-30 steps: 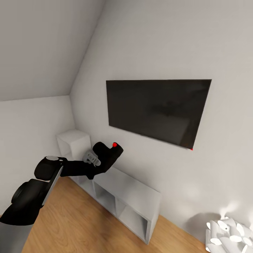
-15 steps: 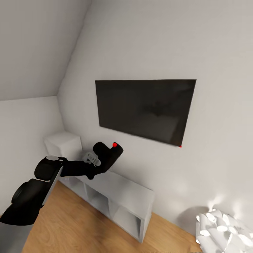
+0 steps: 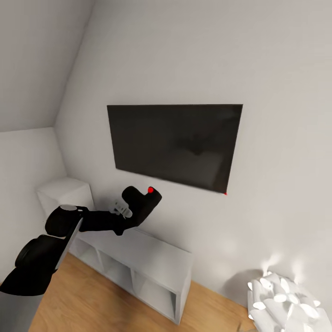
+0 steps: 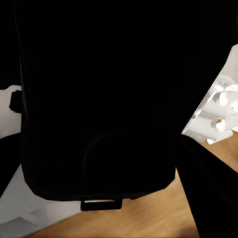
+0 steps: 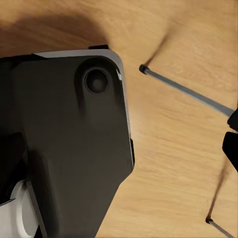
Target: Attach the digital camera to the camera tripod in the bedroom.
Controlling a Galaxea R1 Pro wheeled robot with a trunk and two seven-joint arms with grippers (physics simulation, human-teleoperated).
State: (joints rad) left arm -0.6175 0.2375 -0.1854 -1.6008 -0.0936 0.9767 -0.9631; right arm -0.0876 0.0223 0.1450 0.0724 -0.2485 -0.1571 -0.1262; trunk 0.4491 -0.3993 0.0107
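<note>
Pale grey wall (image 3: 184,55) with dark wall screen (image 3: 173,143). Below, white cube shelves (image 3: 152,267), compartments bare. Left claw (image 3: 125,210) clenched around digital camera (image 3: 140,205). Tripod legs (image 5: 183,89) over wood floor (image 5: 168,144); right claw's state unclear.

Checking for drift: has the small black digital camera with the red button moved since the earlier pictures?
Cannot tell: the digital camera keeps its place in view while the wall-mounted black screen slides left, so the view turned.

a dark flat screen (image 3: 173,145) is seen mounted on the pale grey wall (image 3: 193,50). a low white cube shelf unit (image 3: 152,263) is placed against the wall on the light wood floor (image 3: 87,304). a white petal-shaped object (image 3: 283,306) is seen near the wall.
</note>
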